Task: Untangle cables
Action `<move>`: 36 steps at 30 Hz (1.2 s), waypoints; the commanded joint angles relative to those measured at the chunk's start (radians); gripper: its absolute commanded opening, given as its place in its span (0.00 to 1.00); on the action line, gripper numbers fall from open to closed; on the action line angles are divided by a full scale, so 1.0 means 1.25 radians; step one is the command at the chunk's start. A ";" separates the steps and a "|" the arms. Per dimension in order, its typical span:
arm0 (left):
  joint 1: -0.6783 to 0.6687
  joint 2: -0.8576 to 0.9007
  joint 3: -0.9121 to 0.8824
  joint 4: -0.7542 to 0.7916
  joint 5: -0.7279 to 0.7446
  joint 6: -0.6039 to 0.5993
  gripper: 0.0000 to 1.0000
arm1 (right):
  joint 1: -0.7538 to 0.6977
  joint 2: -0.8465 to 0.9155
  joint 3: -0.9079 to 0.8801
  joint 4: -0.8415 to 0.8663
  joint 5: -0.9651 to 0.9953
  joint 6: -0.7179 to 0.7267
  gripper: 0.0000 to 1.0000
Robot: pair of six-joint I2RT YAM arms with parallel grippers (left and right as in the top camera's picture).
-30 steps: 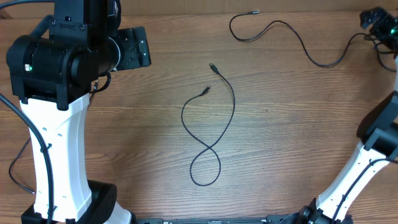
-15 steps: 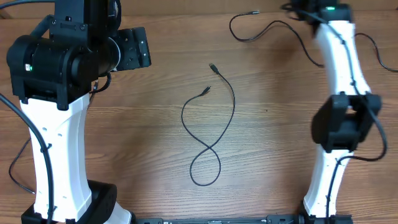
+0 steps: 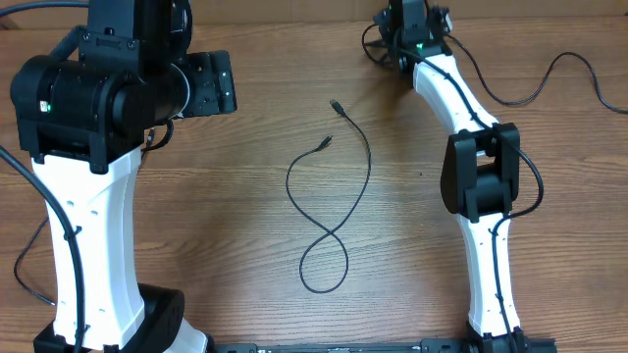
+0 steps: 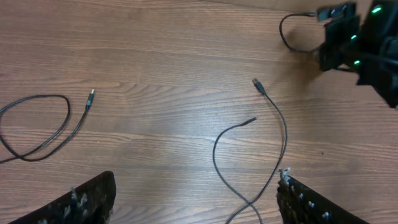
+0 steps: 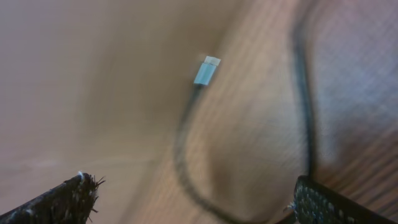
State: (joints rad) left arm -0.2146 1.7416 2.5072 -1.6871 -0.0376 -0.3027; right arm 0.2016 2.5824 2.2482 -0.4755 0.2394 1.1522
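Overhead: the middle cable [image 3: 368, 162] lies in a loose figure-eight at the centre of the table [image 3: 245, 196], well apart from both grippers. Its long axis runs near to far, with both plugs at the far end. The far cable [image 3: 554, 69] trails rightward along the far edge, and its looped end sits by the right gripper [image 3: 394, 41].

Left wrist: the left gripper [image 4: 196, 180] is spread wide and holds nothing. The middle cable lies ahead, nearer the right finger [image 4: 311, 202]. A left cable [image 4: 37, 124] loops off to the side, its plug pointing away.

Right wrist (blurred): the right gripper's fingers [image 5: 59, 202] are wide apart and grip nothing. The far cable's silvery plug [image 5: 206, 70] lies ahead, pointing away and slightly right, and the cord curves back between them.
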 commanded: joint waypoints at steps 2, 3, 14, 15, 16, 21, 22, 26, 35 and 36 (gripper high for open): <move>-0.002 0.003 0.005 -0.002 0.003 0.022 0.82 | -0.011 0.028 -0.003 0.001 -0.013 0.017 1.00; -0.002 0.003 0.005 -0.002 0.004 0.022 0.82 | -0.011 0.033 -0.003 0.005 -0.013 0.004 1.00; -0.002 0.003 0.005 -0.002 0.010 0.021 0.79 | -0.036 0.063 -0.003 -0.115 -0.008 -0.052 1.00; -0.002 0.003 0.005 -0.002 0.010 0.021 0.79 | -0.041 0.063 -0.003 -0.136 -0.014 -0.039 1.00; -0.002 0.003 0.005 -0.002 0.010 0.021 0.79 | -0.044 0.063 -0.003 -0.146 -0.031 -0.040 1.00; -0.002 0.003 0.005 -0.002 0.010 0.021 0.78 | -0.049 0.063 -0.003 -0.143 -0.123 -0.043 0.97; -0.002 0.003 0.005 -0.002 0.009 0.021 0.78 | -0.049 0.063 -0.003 -0.143 -0.123 -0.054 0.89; -0.002 0.003 0.005 -0.002 0.010 0.021 0.78 | -0.049 0.071 -0.003 -0.139 -0.115 -0.137 0.84; -0.002 0.003 0.005 -0.002 0.010 0.021 0.79 | -0.053 0.167 -0.003 -0.117 -0.197 -0.120 0.83; -0.002 0.003 0.005 -0.002 0.010 0.021 0.78 | -0.053 0.177 -0.003 -0.117 -0.202 -0.121 0.81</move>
State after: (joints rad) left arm -0.2146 1.7416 2.5072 -1.6875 -0.0364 -0.2878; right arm 0.1383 2.6480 2.2932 -0.5842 0.0715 0.9897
